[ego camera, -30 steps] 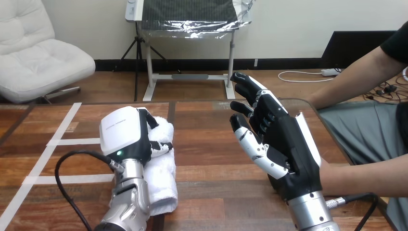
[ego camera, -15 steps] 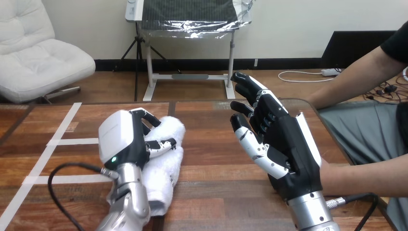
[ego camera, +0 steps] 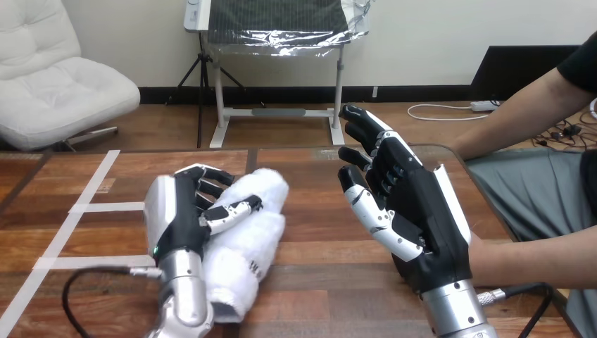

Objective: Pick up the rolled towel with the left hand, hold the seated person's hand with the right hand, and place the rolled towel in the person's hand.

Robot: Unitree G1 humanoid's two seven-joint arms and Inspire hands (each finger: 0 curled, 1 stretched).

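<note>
Left hand (ego camera: 181, 220) gripping rolled towel (ego camera: 257, 234), wrapping it for carrying, near table (ego camera: 310, 282) front edge. Right hand (ego camera: 415, 211) standing open by right edge, beside person's forearm (ego camera: 542, 260), readying for handhold.

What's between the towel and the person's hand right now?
The robot's own right hand: it stands upright and open between the rolled towel, gripped in the left hand, and the person's forearm. What that forearm ends in is hidden behind it.

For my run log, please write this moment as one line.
left hand: shut on towel | right hand: open, upright | person's forearm: behind right hand
</note>
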